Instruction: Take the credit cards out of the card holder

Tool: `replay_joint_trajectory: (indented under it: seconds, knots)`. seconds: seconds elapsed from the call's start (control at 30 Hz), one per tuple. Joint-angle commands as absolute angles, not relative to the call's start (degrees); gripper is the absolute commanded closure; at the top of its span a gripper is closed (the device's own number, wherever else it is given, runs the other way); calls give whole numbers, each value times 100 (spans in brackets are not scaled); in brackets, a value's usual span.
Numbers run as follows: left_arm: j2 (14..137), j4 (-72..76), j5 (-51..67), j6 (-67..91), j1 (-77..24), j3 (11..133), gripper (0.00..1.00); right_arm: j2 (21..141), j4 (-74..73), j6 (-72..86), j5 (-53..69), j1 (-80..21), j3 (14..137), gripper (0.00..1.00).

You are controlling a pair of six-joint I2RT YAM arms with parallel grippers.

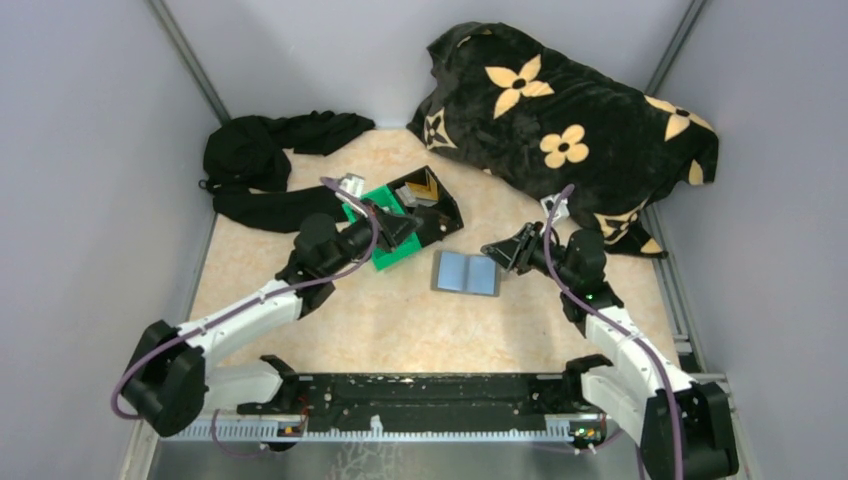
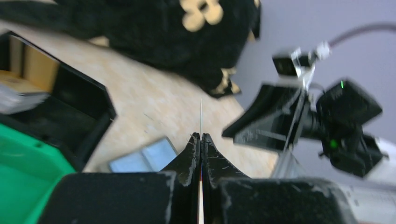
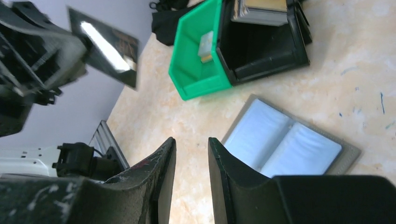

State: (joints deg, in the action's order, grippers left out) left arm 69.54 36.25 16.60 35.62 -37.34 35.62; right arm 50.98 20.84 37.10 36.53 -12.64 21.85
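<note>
Where the two arms are bolted at the near edge of the table (image 1: 380, 320), a black rail (image 1: 420, 390) runs between their bases. The table top is a pale beige, marbled surface with a few faint blue marks.

Past the rail, near the middle of the table, the card holder (image 1: 466, 272) lies flat and open, both grey-blue panels facing up with pale blue pockets on either side of the fold. The right tool (image 3: 192, 142) hangs just beside the holder's right edge, its fingers spread apart and holding nothing, with bare table under the gap.

Slightly farther back and to the left, the left tool (image 2: 201, 136) is pressed closed on a dark card (image 3: 105, 46), which is held in the air off the table. That card shows as a thin line edge-on in its own wrist view and as a shiny rectangle from the other wrist. The tool sits above the green bin (image 3: 194, 70), which stands touching the black bin (image 3: 268, 67). More cards (image 3: 259, 10), silvery and golden, are stacked at the far end of the black bin.

Toward the far left corner lies a crumpled black cloth (image 1: 255, 165). A black blanket (image 1: 580, 100) with tan flower shapes is heaped in the far right corner. Plain lilac-grey walls (image 1: 90, 120) close the table in on three sides.
</note>
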Motion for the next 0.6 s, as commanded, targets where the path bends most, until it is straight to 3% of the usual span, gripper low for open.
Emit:
replay_joint_trajectory:
  seconds: [0.0,0.23,0.57]
  knots:
    - [6467,2873,-549,3749,-3700,3519,100,5340,2675,3681,3607,-1283,2054,68]
    - [6515,1951,-2388,4284,-3635,3680,100,5783,2901,3607,3746,-1275,2077,68]
    - [7602,1281,-3334,4093,-3590,4548,100,6445,3176,3471,4125,-1276,2164,68]
